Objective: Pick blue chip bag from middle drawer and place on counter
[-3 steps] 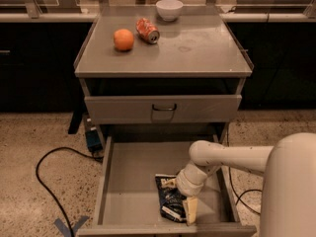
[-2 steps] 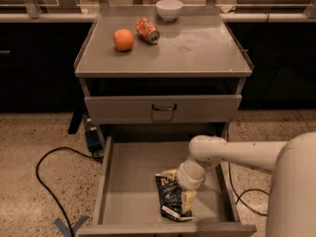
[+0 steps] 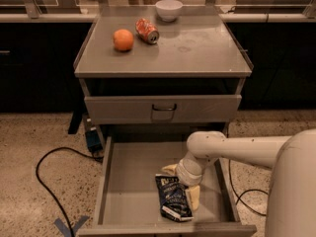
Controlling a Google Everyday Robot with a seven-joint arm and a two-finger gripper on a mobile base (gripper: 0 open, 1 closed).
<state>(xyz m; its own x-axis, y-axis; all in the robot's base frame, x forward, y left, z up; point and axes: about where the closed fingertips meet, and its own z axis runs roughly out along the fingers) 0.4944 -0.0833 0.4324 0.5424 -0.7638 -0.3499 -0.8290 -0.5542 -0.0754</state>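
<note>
One tool (image 3: 181,183) is hanging low in the open middle drawer (image 3: 132,181). Its pale fingers are standing apart astride the blue chip bag (image 3: 174,202), seemingly lining up a grip. The bag is lying flat near the drawer's front. The wrist is hiding the bag's top edge, so contact is unclear. The tabletop (image 3: 197,48) is waiting above.

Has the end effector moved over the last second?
Yes, slightly: the end effector, at the chip bag in the open drawer, now sits farther from the drawer's front lip, up the image.
</note>
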